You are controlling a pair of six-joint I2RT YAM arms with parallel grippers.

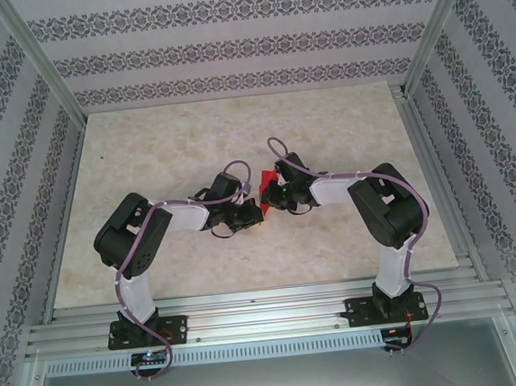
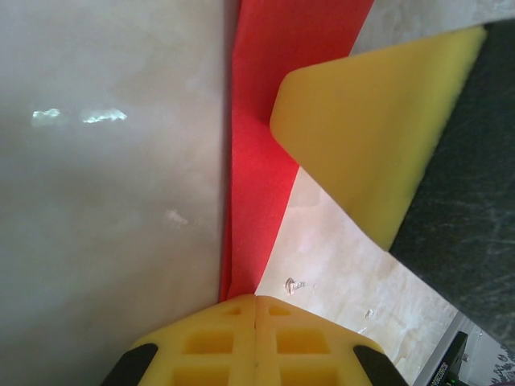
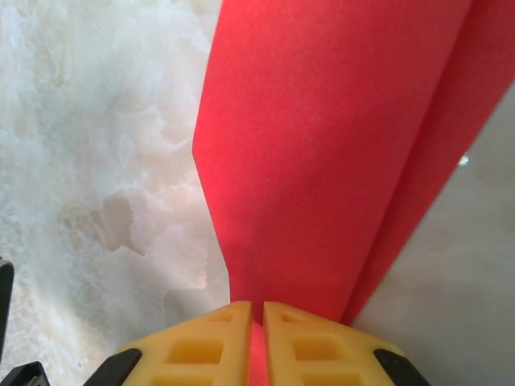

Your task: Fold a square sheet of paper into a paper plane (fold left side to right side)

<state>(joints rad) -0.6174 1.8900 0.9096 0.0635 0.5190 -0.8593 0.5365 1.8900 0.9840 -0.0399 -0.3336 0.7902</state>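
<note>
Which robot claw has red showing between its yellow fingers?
The right gripper: red paper fills the slit between its fingers. On the left gripper, the fingers nearly meet.

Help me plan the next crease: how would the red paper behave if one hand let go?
Probably stiff: the red paper stays flat with straight folds at the right hand. Likely very light: fingertip pinches by that and the left hand seem enough to hold it. May slide on the smooth table.
</note>
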